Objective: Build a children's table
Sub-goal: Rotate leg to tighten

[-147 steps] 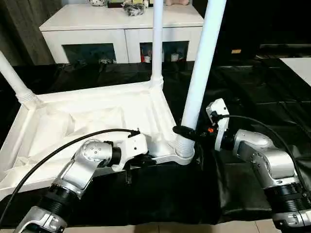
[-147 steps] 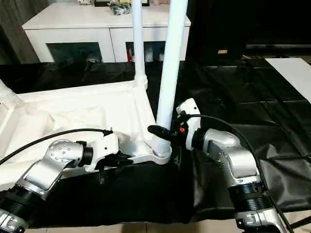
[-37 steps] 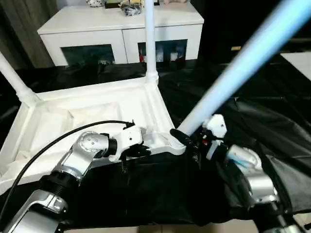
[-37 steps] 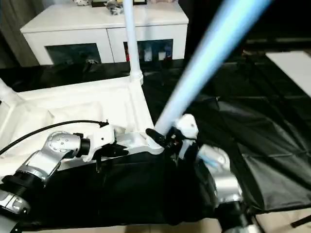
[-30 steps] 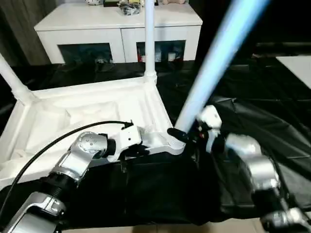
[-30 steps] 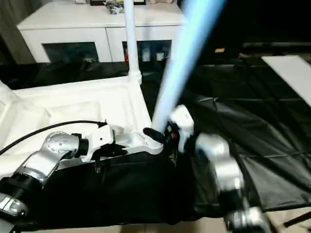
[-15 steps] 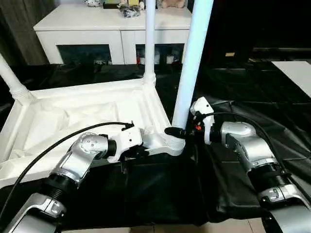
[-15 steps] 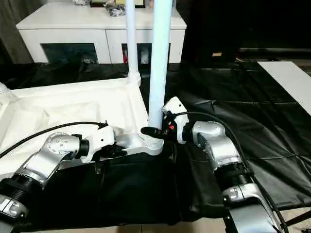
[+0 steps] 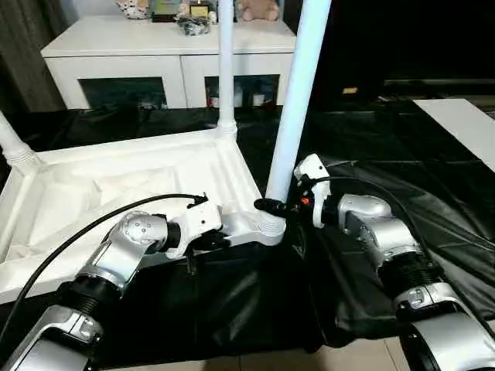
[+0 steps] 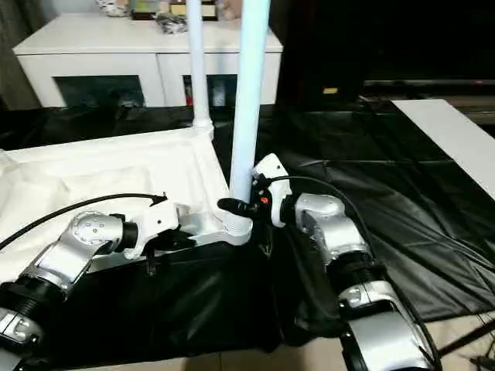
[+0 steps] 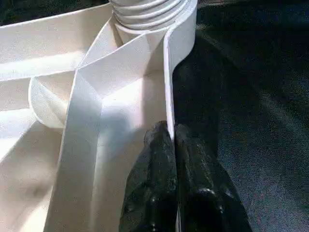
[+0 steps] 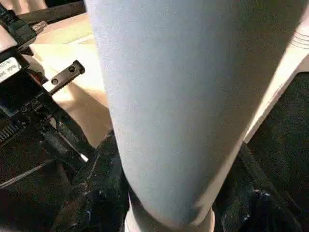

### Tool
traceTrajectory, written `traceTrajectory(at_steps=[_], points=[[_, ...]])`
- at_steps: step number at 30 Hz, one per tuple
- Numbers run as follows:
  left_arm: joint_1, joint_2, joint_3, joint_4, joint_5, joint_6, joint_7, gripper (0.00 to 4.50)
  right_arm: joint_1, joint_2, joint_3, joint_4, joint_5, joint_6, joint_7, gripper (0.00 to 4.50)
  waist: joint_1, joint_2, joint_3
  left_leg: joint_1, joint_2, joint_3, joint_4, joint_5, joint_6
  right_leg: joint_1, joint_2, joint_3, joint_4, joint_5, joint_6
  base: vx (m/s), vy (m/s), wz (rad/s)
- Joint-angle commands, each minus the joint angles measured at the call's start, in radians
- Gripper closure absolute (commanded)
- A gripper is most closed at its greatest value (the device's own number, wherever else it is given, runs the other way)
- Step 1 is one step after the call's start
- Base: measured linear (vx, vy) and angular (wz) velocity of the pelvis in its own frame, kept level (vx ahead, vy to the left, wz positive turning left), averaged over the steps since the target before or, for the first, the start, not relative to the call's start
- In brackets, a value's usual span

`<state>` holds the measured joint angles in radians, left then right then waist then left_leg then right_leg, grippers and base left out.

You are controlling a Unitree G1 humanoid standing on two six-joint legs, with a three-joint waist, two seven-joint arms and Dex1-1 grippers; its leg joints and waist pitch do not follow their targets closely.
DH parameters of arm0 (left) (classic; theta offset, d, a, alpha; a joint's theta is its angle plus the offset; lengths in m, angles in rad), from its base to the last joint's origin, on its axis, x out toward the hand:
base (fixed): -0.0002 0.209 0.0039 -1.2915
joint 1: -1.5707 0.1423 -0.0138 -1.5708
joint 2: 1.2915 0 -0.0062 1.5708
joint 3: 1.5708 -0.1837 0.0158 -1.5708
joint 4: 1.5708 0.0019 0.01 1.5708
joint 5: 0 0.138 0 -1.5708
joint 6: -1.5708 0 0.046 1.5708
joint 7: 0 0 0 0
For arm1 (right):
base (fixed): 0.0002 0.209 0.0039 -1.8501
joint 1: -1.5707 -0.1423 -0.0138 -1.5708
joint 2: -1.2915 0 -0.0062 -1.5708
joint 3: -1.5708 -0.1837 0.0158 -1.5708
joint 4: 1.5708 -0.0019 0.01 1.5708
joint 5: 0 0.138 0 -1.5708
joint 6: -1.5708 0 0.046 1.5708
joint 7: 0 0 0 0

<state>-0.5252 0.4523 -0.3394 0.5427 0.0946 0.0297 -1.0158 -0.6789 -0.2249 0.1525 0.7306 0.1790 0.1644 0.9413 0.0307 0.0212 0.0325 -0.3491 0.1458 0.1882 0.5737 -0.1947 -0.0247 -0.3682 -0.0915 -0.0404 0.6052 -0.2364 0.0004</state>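
The tabletop (image 9: 131, 185) lies upside down on the black sheet (image 9: 371, 124), ribbed underside up, left of centre in front of me. I count three legs standing in its corner sockets: the far-right leg (image 9: 226, 62) upright at the corner nearest the white cabinet (image 9: 166, 46), a far-left leg (image 9: 11, 143) at the left edge leaning outward, and the near-right leg (image 9: 298, 100) at the corner closest to my hands. My right gripper (image 9: 277, 207) is clasped around the base of that near-right leg just above its socket (image 9: 271, 226), fingers to either side of the tube; in the right wrist view the leg (image 12: 169, 96) sits tight between them. My left gripper (image 11: 175, 159) is clenched on the tabletop's near rim just left of the same socket, steadying the piece, one finger to either side of the thin wall. The leg stands close to upright, with a slight lean to the right; whether it is fully seated I cannot confirm. My assessment: three of four legs are in place, this one possibly wanting final tightening. The near-left corner lies out of view to the left, and I see no leg rising there, so the fourth is probably outstanding
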Motion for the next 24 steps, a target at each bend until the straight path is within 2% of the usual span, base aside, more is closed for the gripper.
traceTrajectory(at_steps=[1, 4, 5, 6, 8, 9, 10, 13, 15, 16, 18, 20, 21, 22, 23, 24], points=[[-0.009, 0.010, -0.030, 0.013, 0.026, -0.008, -0.022, 4.50, 0.055, -0.003, 0.031, 0.135, -0.075, 0.060, -0.052, 2.65, 0.003, 0.014, -0.021, 0.016, 0.089, -0.058, -0.100, -0.572, -0.080, -0.012, -0.075, 0.050, -0.100, -0.432, -0.172, 0.000, 0.000, 0.00], [-0.012, 0.012, -0.031, 0.022, 0.029, -0.004, -0.022, 4.50, 0.050, 0.002, 0.031, 0.144, -0.081, 0.047, -0.068, 2.65, 0.001, 0.013, -0.022, 0.010, 0.090, -0.059, -0.103, -0.559, -0.079, -0.008, -0.075, 0.049, -0.097, -0.408, -0.172, 0.000, 0.000, 0.00], [-0.022, 0.001, -0.018, 0.046, 0.034, 0.038, 0.011, 4.50, 0.039, 0.021, 0.013, 0.163, -0.089, 0.036, -0.158, 2.65, -0.001, 0.015, -0.022, 0.010, 0.089, -0.057, -0.104, -0.557, -0.083, -0.008, -0.072, 0.048, -0.095, -0.379, -0.179, 0.000, 0.000, 0.00], [-0.027, -0.011, -0.010, 0.058, 0.038, 0.065, 0.039, 4.50, 0.032, 0.034, -0.001, 0.176, -0.092, 0.035, -0.220, 2.65, -0.003, 0.016, -0.019, 0.013, 0.086, -0.058, -0.105, -0.575, -0.092, -0.013, -0.072, 0.047, -0.097, -0.403, -0.178, 0.000, 0.000, 0.00], [-0.030, -0.019, -0.006, 0.066, 0.041, 0.081, 0.057, 4.50, 0.027, 0.042, -0.010, 0.185, -0.093, 0.034, -0.261, 2.65, -0.007, 0.015, -0.020, 0.012, 0.085, -0.060, -0.105, -0.581, -0.099, -0.012, -0.073, 0.047, -0.098, -0.424, -0.170, 0.000, 0.000, 0.00], [-0.048, -0.062, 0.006, 0.093, 0.054, 0.132, 0.140, 4.50, 0.012, 0.071, -0.041, 0.215, -0.091, 0.038, -0.387, 2.65, -0.008, 0.016, -0.019, 0.010, 0.085, -0.063, -0.106, -0.591, -0.099, -0.011, -0.075, 0.047, -0.102, -0.450, -0.154, 0.000, 0.000, 0.00], [-0.055, -0.081, 0.009, 0.105, 0.058, 0.150, 0.173, 4.50, 0.006, 0.082, -0.051, 0.227, -0.091, 0.038, -0.432, 2.65, -0.008, 0.018, -0.019, 0.017, 0.085, -0.065, -0.108, -0.614, -0.108, -0.017, -0.072, 0.044, -0.105, -0.462, -0.146, 0.000, 0.000, 0.00], [-0.083, -0.179, 0.034, 0.134, 0.044, 0.226, 0.284, 4.50, -0.022, 0.121, -0.090, 0.278, -0.082, 0.038, -0.581, 2.65, -0.013, 0.019, -0.017, 0.024, 0.083, -0.064, -0.109, -0.655, -0.117, -0.021, -0.068, 0.041, -0.111, -0.475, -0.134, 0.000, 0.000, 0.00], [-0.108, -0.249, 0.048, 0.155, 0.038, 0.280, 0.365, 4.50, -0.049, 0.145, -0.106, 0.319, -0.083, 0.032, -0.677, 2.65, -0.014, 0.022, -0.017, 0.032, 0.081, -0.064, -0.112, -0.694, -0.119, -0.025, -0.062, 0.033, -0.117, -0.451, -0.127, 0.000, 0.000, 0.00], [-0.113, -0.263, 0.049, 0.160, 0.038, 0.288, 0.380, 4.50, -0.056, 0.151, -0.111, 0.328, -0.081, 0.030, -0.699, 2.65, -0.012, 0.025, -0.016, 0.032, 0.079, -0.067, -0.111, -0.706, -0.120, -0.026, -0.062, 0.030, -0.119, -0.455, -0.122, 0.000, 0.000, 0.00], [-0.150, -0.353, 0.059, 0.188, 0.034, 0.337, 0.466, 4.50, -0.105, 0.186, -0.155, 0.382, -0.061, 0.023, -0.854, 2.65, -0.013, 0.024, -0.015, 0.040, 0.074, -0.067, -0.111, -0.738, -0.111, -0.031, -0.060, 0.026, -0.129, -0.482, -0.102, 0.000, 0.000, 0.00], [-0.175, -0.404, 0.076, 0.209, 0.023, 0.347, 0.510, 4.50, -0.136, 0.207, -0.175, 0.409, -0.052, 0.020, -0.929, 2.65, -0.014, 0.022, -0.016, 0.045, 0.072, -0.064, -0.109, -0.739, -0.104, -0.036, -0.060, 0.026, -0.133, -0.492, -0.094, 0.000, 0.000, 0.00], [-0.191, -0.426, 0.080, 0.226, 0.025, 0.344, 0.535, 4.50, -0.155, 0.219, -0.172, 0.424, -0.062, 0.015, -0.962, 2.65, -0.011, 0.021, -0.016, 0.052, 0.068, -0.062, -0.107, -0.736, -0.091, -0.039, -0.059, 0.022, -0.142, -0.502, -0.080, 0.000, 0.000, 0.00], [-0.194, -0.428, 0.079, 0.230, 0.028, 0.341, 0.539, 4.50, -0.159, 0.221, -0.170, 0.427, -0.064, 0.014, -0.967, 2.65, -0.009, 0.024, -0.017, 0.048, 0.068, -0.064, -0.109, -0.730, -0.088, -0.034, -0.061, 0.022, -0.142, -0.495, -0.076, 0.000, 0.000, 0.00], [-0.197, -0.430, 0.083, 0.234, 0.031, 0.344, 0.545, 4.50, -0.167, 0.227, -0.173, 0.435, -0.066, 0.011, -0.976, 2.65, -0.010, 0.020, -0.018, 0.038, 0.070, -0.067, -0.114, -0.720, -0.082, -0.024, -0.062, 0.020, -0.142, -0.474, -0.071, 0.000, 0.000, 0.00], [-0.196, -0.426, 0.086, 0.235, 0.035, 0.345, 0.548, 4.50, -0.174, 0.232, -0.174, 0.443, -0.069, 0.010, -0.987, 2.65, -0.008, 0.020, -0.019, 0.033, 0.072, -0.066, -0.118, -0.703, -0.079, -0.021, -0.064, 0.022, -0.140, -0.446, -0.072, 0.000, 0.000, 0.00]])
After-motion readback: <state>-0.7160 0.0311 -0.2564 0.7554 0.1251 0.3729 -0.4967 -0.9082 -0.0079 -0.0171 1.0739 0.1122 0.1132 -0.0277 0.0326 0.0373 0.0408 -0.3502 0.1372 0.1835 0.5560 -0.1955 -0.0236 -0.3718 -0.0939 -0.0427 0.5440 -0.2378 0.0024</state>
